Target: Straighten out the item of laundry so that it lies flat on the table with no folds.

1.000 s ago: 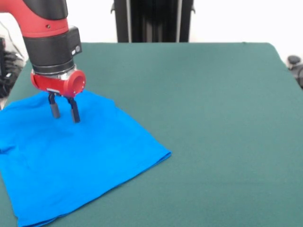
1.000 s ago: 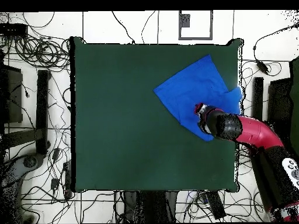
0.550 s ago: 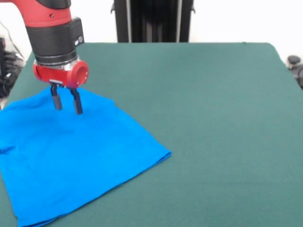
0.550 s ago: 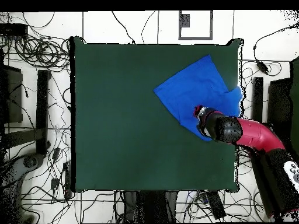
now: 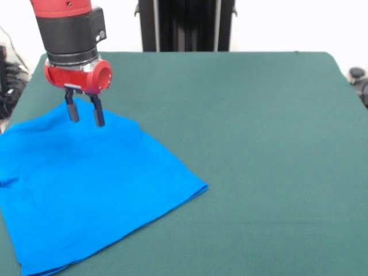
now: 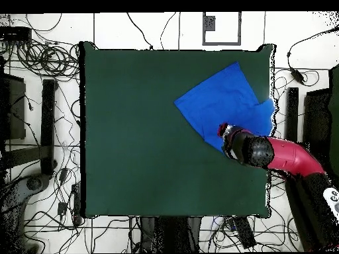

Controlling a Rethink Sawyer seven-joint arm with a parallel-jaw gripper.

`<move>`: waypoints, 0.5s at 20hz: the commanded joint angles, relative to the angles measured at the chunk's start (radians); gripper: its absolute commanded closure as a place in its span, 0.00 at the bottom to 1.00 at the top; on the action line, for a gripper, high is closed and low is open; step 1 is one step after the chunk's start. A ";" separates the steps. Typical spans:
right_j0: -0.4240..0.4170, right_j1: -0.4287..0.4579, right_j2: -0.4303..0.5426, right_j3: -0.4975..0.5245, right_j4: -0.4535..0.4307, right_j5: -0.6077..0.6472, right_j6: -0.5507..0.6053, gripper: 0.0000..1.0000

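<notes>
From the front, the blue T-shirt (image 5: 86, 190) lies spread over the near left part of the green tabletop (image 5: 247, 144), its right corner pointing toward the middle and its left side running off the picture's edge. The gripper (image 5: 84, 114) hangs above the shirt's far edge, jaws parted and empty. From overhead, the T-shirt (image 6: 222, 102) sits at the tabletop's (image 6: 139, 145) far right corner, with the gripper (image 6: 225, 135) over its near edge.
</notes>
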 commanded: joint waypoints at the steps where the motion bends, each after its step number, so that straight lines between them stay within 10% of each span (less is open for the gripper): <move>1: 0.027 0.015 0.057 0.111 -0.006 0.003 -0.040 0.00; 10: -0.009 0.003 0.083 0.156 -0.031 0.002 -0.093 0.00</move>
